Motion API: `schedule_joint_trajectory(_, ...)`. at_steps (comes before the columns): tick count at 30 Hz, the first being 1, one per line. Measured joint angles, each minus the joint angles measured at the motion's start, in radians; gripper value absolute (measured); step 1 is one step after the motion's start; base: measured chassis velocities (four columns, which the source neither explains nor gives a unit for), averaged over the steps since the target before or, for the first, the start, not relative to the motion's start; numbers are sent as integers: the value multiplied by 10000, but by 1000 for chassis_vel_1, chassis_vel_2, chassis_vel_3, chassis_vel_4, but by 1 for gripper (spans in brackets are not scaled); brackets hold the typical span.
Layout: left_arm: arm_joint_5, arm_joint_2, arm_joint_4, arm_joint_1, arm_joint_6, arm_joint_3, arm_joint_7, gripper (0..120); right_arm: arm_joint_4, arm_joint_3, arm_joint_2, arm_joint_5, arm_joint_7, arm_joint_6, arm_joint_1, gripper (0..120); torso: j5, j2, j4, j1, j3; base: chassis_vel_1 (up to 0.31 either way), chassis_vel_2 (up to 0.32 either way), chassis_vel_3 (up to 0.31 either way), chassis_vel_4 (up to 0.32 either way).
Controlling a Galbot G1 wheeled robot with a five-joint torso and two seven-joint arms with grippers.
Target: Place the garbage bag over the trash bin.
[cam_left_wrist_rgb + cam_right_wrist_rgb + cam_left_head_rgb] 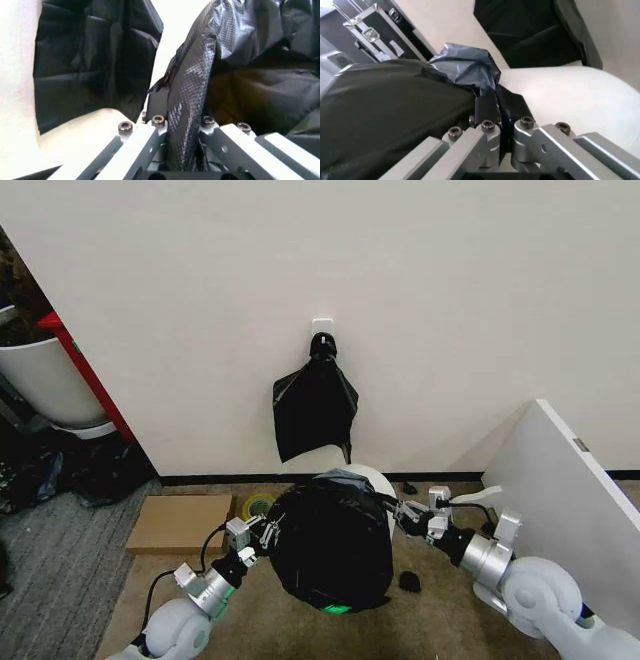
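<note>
The glossy black garbage bag (pixel 330 545) is draped over most of the cream-white trash bin (pixel 376 479), whose rim shows bare at the back right. My left gripper (pixel 262 532) is shut on the bag's left edge, and my right gripper (pixel 402 516) is shut on its right edge. In the left wrist view a crinkled fold of the garbage bag (pixel 187 93) runs between the left gripper's (pixel 181 122) jaws. The right wrist view has the right gripper (pixel 501 116) pinching the garbage bag (pixel 395 108) beside the trash bin's (pixel 570 97) white side.
A bundle of black bags (pixel 315 408) hangs on the wall just behind the bin. A white planter (pixel 45 380) stands far left. A cardboard sheet (pixel 180 522) and a tape roll (pixel 258 505) lie on the floor at left; a white board (pixel 570 490) leans at right.
</note>
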Motion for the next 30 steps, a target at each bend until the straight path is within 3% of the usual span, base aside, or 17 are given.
schedule_joint_trajectory(10,58,-22,-173,60,154,23,-337,1,-620,-556,160,-558,147,242,637,0,0,0,1,0,0,0,0,0,0)
schedule_joint_trajectory(12,144,-60,-218,62,354,25,-857,1,-538,-404,185,-650,131,297,460,4,1,0,-1,0,0,0,0,0,0)
schedule_joint_trajectory(16,305,-94,-331,33,911,24,-1775,1,-418,-46,216,-841,152,417,230,20,1,0,1,0,0,0,0,0,0)
schedule_joint_trajectory(17,420,-104,-402,6,1378,24,-2266,1,-366,264,231,-947,172,476,101,25,-1,0,0,0,0,0,0,0,0)
schedule_joint_trajectory(25,497,-116,-474,-71,2052,39,-2869,1,-86,1137,257,-1210,294,465,-493,50,0,0,-1,0,0,0,0,0,0)
schedule_joint_trajectory(30,514,-308,-906,-111,2963,94,-4127,1,967,1533,620,-2225,1357,242,-1046,68,0,0,1,0,0,0,0,0,0)
